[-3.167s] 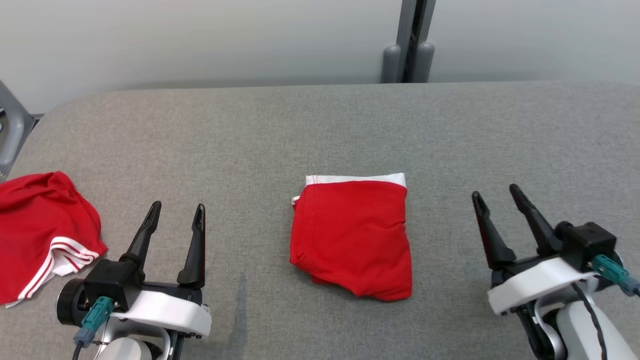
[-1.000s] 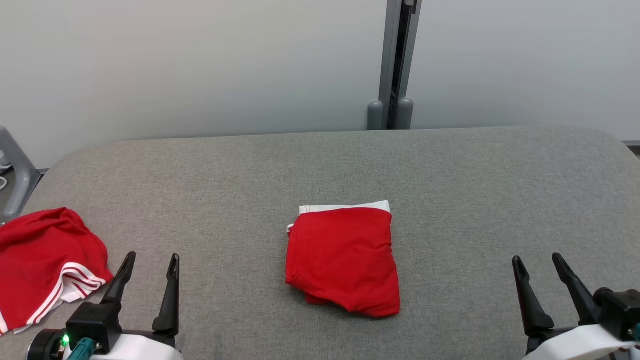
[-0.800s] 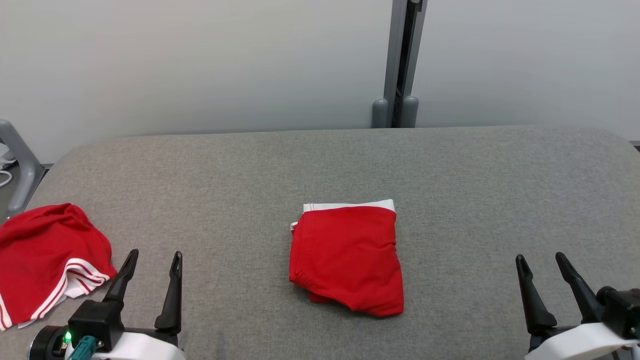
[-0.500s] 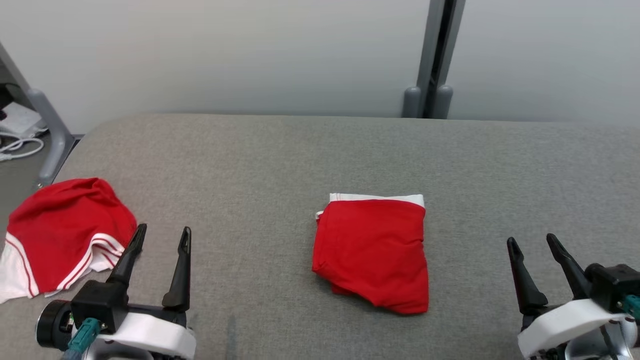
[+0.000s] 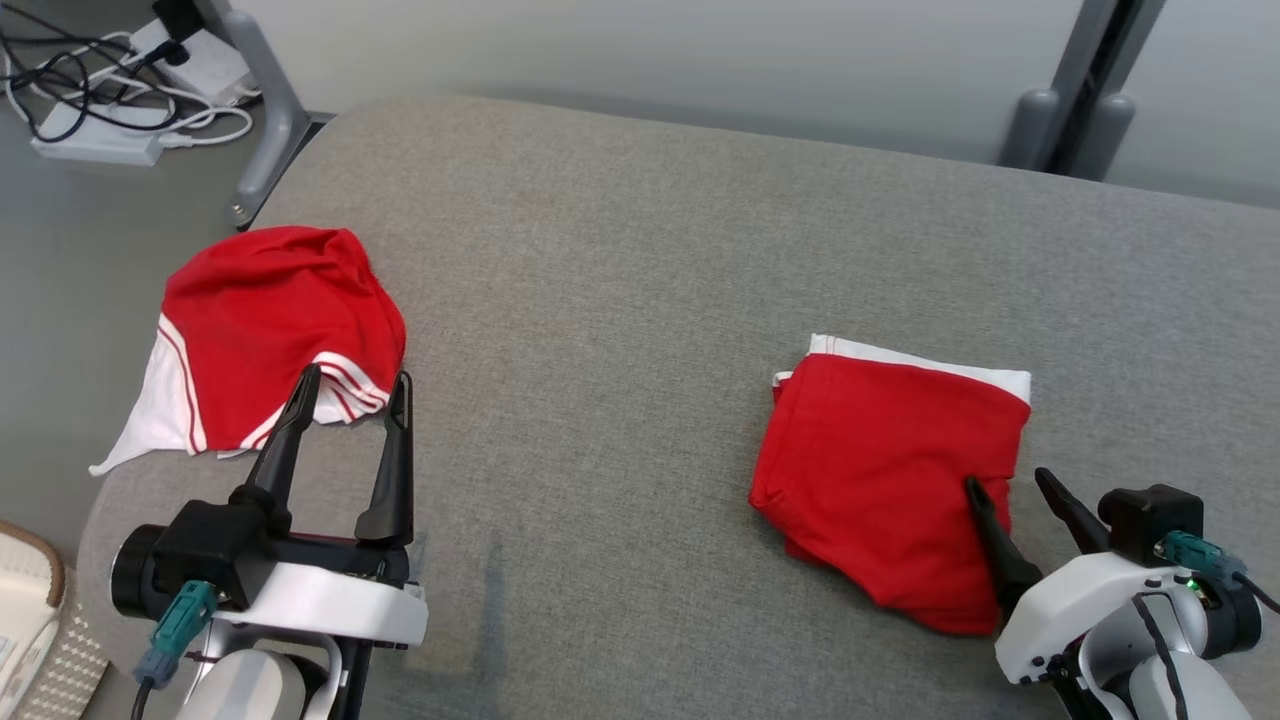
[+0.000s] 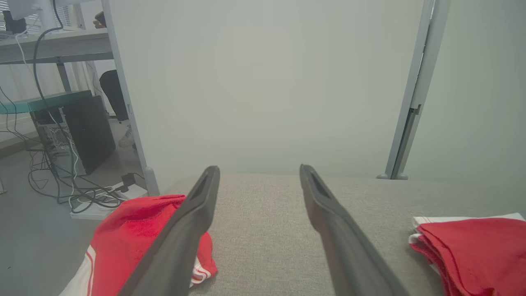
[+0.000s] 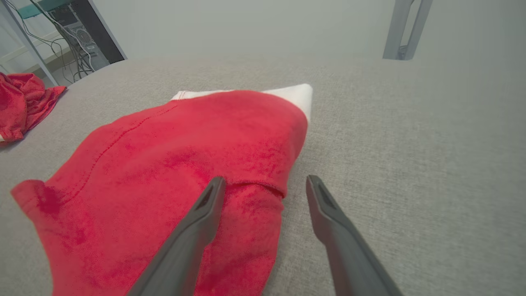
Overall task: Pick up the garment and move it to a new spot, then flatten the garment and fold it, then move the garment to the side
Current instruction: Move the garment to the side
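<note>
A folded red garment [image 5: 880,480] with a white band along its far edge lies flat on the grey padded table [image 5: 620,300], right of centre. My right gripper [image 5: 1005,478] stands open at the garment's near right edge. In the right wrist view its left finger is over the red cloth [image 7: 185,164] and its right finger is over bare table. A second, crumpled red garment [image 5: 270,320] with white stripes lies at the table's left corner. My left gripper [image 5: 357,375] is open and empty, its fingertips just short of that garment's striped hem [image 6: 135,230].
The table's rounded left edge runs beside the crumpled garment, part of which hangs over it. On the floor beyond are cables and a power strip [image 5: 100,130] and a grey frame leg [image 5: 260,110]. A grey partition post [image 5: 1080,110] stands behind the table.
The head camera has swung left and tilted down, shifting the whole picture. Against the folded garment, my right gripper has come in from well to its right to its near right edge.
</note>
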`<state>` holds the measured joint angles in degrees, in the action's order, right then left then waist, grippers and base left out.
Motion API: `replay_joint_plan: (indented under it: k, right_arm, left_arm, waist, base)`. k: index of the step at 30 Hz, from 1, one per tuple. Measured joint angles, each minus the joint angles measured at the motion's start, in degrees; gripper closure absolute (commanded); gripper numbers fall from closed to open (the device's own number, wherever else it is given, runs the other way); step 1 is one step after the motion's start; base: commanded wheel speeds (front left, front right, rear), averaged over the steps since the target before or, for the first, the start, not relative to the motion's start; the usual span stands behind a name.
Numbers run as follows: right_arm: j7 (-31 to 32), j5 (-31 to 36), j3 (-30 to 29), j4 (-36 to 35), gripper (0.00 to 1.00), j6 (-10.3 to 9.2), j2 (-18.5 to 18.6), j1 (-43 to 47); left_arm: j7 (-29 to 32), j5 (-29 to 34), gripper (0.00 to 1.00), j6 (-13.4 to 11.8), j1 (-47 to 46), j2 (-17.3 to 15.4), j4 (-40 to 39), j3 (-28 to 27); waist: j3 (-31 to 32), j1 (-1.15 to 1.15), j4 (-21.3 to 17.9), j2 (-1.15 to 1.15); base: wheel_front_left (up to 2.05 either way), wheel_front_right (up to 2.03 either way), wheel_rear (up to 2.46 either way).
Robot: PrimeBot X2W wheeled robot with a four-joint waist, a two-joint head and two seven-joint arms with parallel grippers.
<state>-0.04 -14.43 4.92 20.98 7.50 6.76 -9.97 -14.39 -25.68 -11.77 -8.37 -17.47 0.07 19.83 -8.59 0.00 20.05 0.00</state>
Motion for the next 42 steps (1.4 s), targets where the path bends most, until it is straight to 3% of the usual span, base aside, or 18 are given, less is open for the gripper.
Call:
replay_joint_plan:
  k: [7,9,11,13,14,21,27,42]
  right_arm:
    - [-0.16,-0.29,0.37,6.57,0.02,0.0,0.32,-2.7]
    - [-0.43,-0.63,0.77,8.04,0.57,0.0,0.26,-3.61]
    - [-0.99,-1.09,0.97,9.06,0.66,0.0,0.3,-4.31]
    - [-1.35,-1.66,1.32,9.64,0.91,0.0,0.35,-5.21]
    - [-1.52,-1.83,1.56,9.81,0.99,0.0,0.38,-5.7]
    - [-1.82,-3.54,5.53,9.88,1.0,0.01,2.24,-8.16]
    - [-0.93,-4.71,11.11,7.44,1.0,0.01,5.9,-8.46]
    - [-0.02,-6.33,16.83,3.41,1.0,0.01,13.4,-8.87]
  left_arm:
    - [-0.41,0.47,0.0,0.7,-0.72,1.07,0.6,-0.55]
    - [-0.46,0.68,0.0,0.98,-0.75,1.22,0.8,-0.88]
    - [-0.52,0.9,0.0,1.23,-0.76,1.31,0.97,-1.12]
    - [-0.53,0.93,0.0,1.66,-0.77,1.47,1.09,-1.33]
    - [-0.53,1.0,0.0,1.71,-0.77,1.55,1.18,-1.41]
    - [-0.62,1.99,0.0,2.71,-0.99,2.11,1.21,-2.0]
    - [-0.76,2.94,0.0,3.42,-1.24,2.02,0.27,-3.07]
    - [1.16,5.04,0.0,4.04,-2.96,-1.45,-4.91,-3.04]
  waist:
    - [-1.89,0.0,2.09,0.0]
    - [-1.9,0.0,2.04,0.0]
    - [-1.9,0.0,1.8,0.0]
    - [-1.94,0.0,1.44,0.0]
    - [-1.97,0.0,1.22,0.0]
    - [-2.51,0.0,-1.34,0.0]
    - [-3.18,0.0,-6.6,0.0]
    - [-6.31,0.0,-25.35,0.0]
  base:
    - [0.0,0.0,0.0]
    - [0.0,0.0,0.0]
    - [0.0,0.0,0.0]
    - [0.0,0.0,0.0]
    - [0.0,0.0,0.0]
    - [0.0,0.0,0.0]
    - [0.0,0.0,0.0]
    - [0.0,0.0,0.0]
